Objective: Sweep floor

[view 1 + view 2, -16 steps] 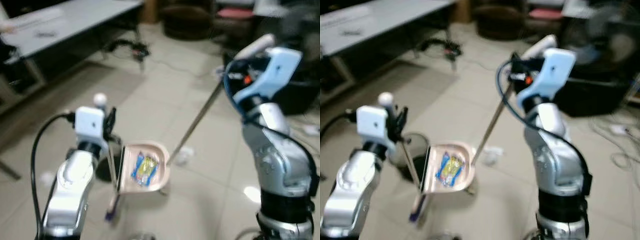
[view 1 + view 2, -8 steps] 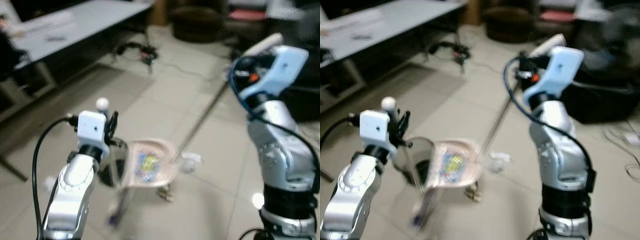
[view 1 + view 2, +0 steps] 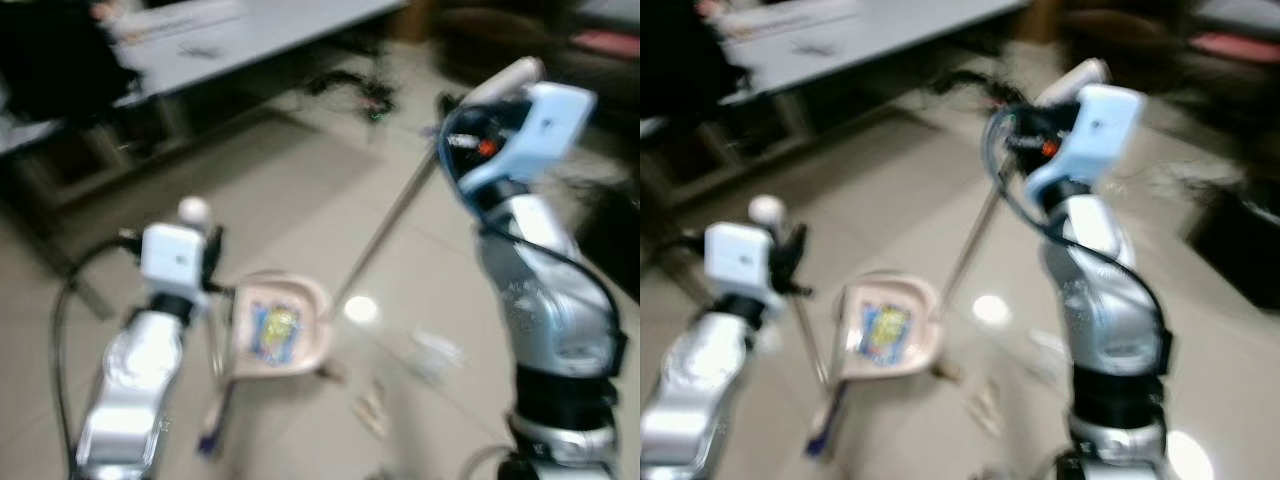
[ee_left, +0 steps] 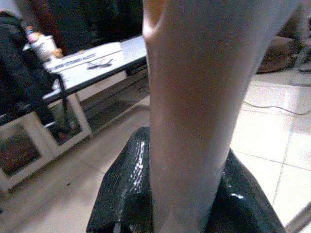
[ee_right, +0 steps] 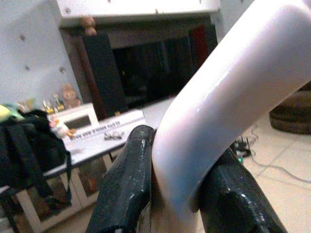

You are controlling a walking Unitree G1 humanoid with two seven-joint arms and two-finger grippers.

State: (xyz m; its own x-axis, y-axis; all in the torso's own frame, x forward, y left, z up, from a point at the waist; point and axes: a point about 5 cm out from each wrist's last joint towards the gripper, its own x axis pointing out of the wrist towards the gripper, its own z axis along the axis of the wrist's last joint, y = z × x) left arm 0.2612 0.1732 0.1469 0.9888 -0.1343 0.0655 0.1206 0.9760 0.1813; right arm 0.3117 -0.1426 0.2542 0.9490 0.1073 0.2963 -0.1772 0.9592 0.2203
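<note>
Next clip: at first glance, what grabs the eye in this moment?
The pink dustpan held low over the tiled floor stands out, with a bright yellow and blue wrapper lying in it; the left gripper clamps the broom's pale handle. The right gripper, raised high, grips the white dustpan handle whose thin pole slants down to the pan's edge. Scraps of litter lie on the tiles nearby.

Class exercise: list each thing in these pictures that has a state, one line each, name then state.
Left pincer: shut on the broom handle.
Right pincer: shut on the dustpan handle.
Dustpan: tilted, a colourful wrapper inside.
Broom pole: slanting down to the floor.
Debris: lying unswept on the tiles.
</note>
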